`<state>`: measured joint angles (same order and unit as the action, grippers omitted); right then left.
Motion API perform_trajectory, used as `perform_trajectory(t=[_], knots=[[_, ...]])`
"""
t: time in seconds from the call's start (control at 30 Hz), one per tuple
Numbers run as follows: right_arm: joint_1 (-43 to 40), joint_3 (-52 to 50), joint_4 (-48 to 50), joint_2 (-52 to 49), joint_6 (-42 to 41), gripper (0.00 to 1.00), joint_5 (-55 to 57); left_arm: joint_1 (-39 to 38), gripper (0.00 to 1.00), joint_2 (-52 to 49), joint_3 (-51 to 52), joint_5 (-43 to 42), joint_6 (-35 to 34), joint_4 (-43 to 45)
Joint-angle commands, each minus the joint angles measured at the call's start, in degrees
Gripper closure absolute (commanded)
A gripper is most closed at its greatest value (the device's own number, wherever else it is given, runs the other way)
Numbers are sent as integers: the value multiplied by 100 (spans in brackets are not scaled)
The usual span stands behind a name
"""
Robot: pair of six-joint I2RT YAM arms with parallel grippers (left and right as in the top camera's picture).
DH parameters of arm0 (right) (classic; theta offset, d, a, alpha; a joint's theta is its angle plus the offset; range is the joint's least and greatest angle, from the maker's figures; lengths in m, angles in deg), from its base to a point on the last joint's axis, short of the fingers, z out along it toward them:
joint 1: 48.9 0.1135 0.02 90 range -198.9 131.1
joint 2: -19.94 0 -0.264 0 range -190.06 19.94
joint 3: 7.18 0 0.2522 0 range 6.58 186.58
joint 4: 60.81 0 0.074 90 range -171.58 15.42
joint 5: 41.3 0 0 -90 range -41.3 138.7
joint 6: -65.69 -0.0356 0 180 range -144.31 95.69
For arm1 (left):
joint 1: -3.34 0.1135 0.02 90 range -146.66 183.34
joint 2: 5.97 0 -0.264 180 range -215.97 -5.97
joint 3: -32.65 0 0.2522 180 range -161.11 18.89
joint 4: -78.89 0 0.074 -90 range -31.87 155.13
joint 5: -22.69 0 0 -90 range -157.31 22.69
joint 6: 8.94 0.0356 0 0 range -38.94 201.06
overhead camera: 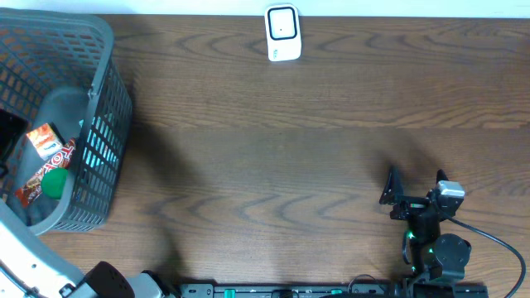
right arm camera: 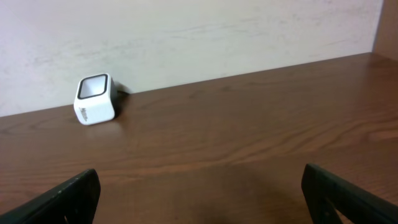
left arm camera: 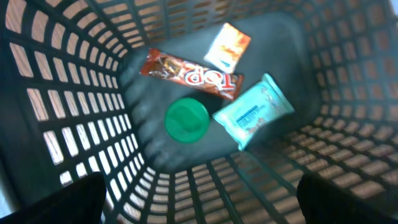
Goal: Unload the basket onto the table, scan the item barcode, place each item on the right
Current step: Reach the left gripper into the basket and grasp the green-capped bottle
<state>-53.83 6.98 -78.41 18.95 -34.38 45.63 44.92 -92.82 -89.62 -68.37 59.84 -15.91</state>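
Far-left end of table (overhead camera: 273, 149), inside grey basket (overhead camera: 106, 99) — all candidate items sit here; task names no single one

Item 1 — L gripper (left arm camera: 199, 180): hangs over basket mouth, cam looking straight down at basket floor. Jaws at full spread, nothing betw. them, no contact w/ anything. Fingers (left arm camera: 56, 199) show only as dark tips at both lower corners of wrist view, so closing line runs left-right across that frame

Item 2 — candy bar (left arm camera: 189, 74), red wrapper: flat on floor, long axis upper-left to lower-right at a shallow slant, i.e. nearly along closing line, not across it. Judgement: wrist needs approx a quarter turn before jaws can pinch its narrow width

Item 3 — green round cap (left arm camera: 186, 119): just below bar in wrist view, closest to gripper's centre line; no long axis, so any approach angle serves

Item 4 — teal pack (left arm camera: 254, 112): right of cap, tilted, one corner near bar's right end; printed label blurred

Item 5 — small orange box (left arm camera: 227, 46): beyond bar, toward far wall of basket

Item 6 — R gripper (overhead camera: 414, 184): near-right part of table, well apart from basket, jaws wide, empty; faces white scanner (right arm camera: 94, 99) at far table edge, its window facing up

Note: L arm is nearer by far, so pick looks like its job; scanner lies well to basket's right. Barcode not legible on any item — cannot tell which face carries it
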Motion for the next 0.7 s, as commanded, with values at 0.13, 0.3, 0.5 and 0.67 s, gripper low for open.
perform_trajectory(t=[0.13,0.3,0.5,0.67], knots=[[37,-9,-24,24,-59,1,17,127,2,15,1547,199,-35,831],[39,-9,-24,24,-59,1,17,127,2,-7,2524,219,-35,1523],[44,-9,-24,24,-59,1,20,127,2,-208,3021,219,-35,2055],[44,-9,-24,24,-59,1,20,127,2,-756,3029,214,-35,2142]])
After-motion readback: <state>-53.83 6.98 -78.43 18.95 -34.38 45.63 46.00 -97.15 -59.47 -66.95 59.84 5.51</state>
